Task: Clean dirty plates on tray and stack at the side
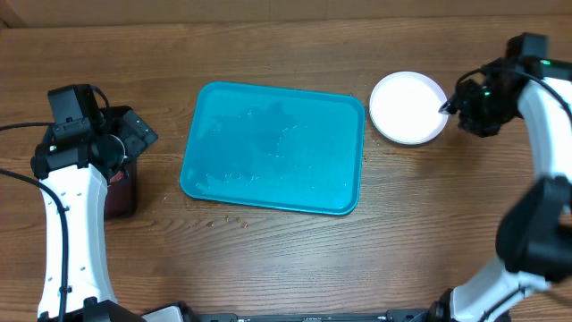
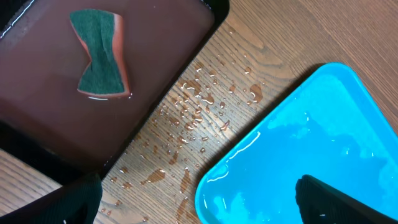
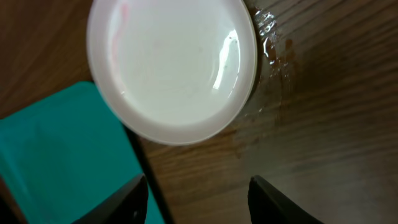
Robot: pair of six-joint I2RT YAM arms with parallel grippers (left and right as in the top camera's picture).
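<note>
One white plate [image 1: 407,107] beside teal tray [image 1: 273,148]

One teal tray [image 1: 273,148]; one white plate [image 1: 407,107] in sight; one maroon tray [image 2: 155,74]; one green sponge [image 2: 99,53].

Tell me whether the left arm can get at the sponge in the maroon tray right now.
Probably yes. The sponge lies uncovered in the maroon tray, close ahead of the left gripper, whose jaws stand open and empty. Nothing shows in the way.
</note>
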